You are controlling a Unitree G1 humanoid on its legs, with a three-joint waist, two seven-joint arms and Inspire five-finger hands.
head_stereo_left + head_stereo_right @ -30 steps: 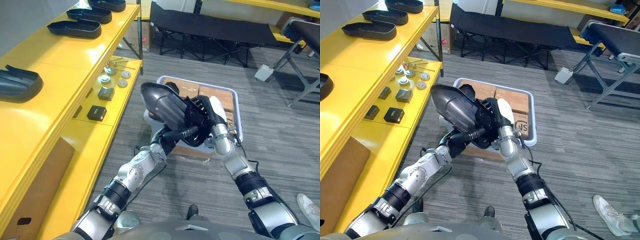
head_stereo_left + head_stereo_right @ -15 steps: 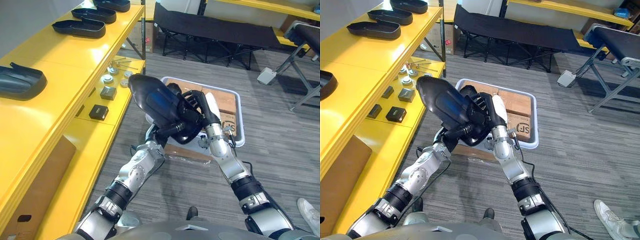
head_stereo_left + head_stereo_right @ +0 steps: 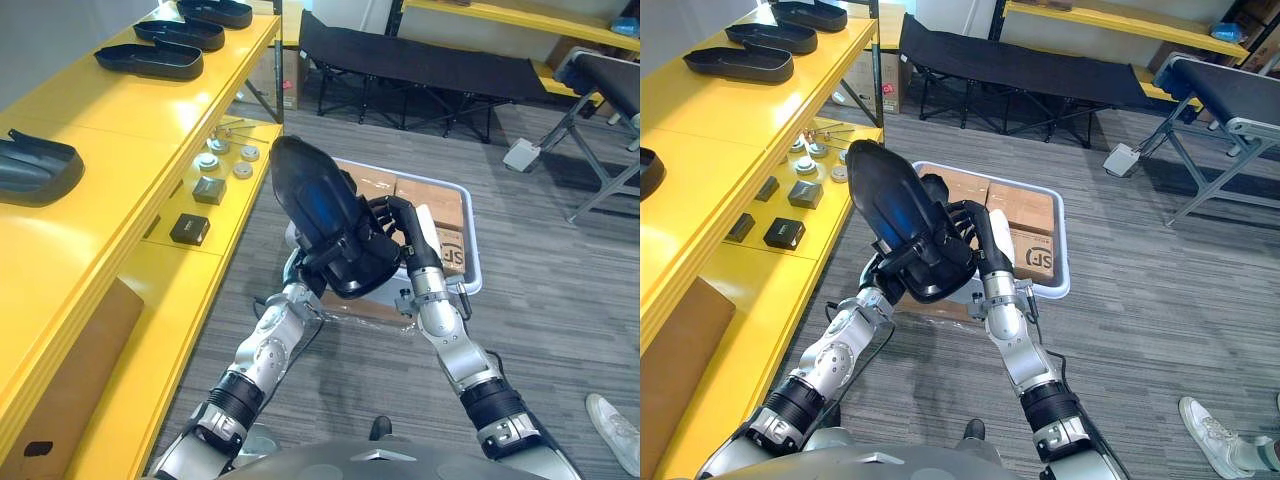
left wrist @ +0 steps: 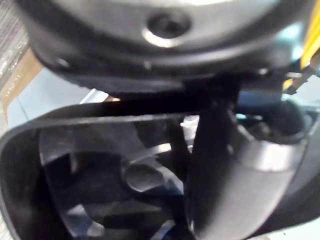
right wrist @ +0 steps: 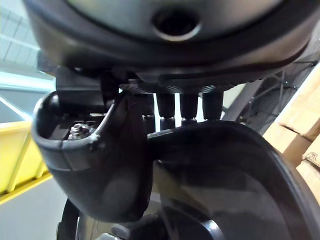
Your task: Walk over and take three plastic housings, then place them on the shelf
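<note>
I hold one black plastic housing (image 3: 320,215) up in front of me with both hands, its narrow end pointing up and its hollow side turned towards me. My right hand (image 3: 410,235) grips its lower rim, fingers curled over the edge; the right wrist view has the thumb (image 5: 100,165) pressed on the housing (image 5: 225,165). My left hand (image 3: 305,275) holds it from below on the left, and the left wrist view has its thumb (image 4: 225,165) hooked over the rim of the housing (image 4: 100,175). Other housings (image 3: 150,58) lie on the yellow shelf (image 3: 120,130).
A white bin (image 3: 470,230) with cardboard boxes stands on the floor under the held housing. Small parts (image 3: 190,228) sit on the lower yellow shelf board. Another housing (image 3: 35,168) lies at the near left. A black folding cot (image 3: 420,55) stands behind; a person's shoe (image 3: 612,418) is at lower right.
The housing has tipped more upright and come closer to me. My left hand's fingers have curled round its lower end. The right hand's grip is unchanged.
</note>
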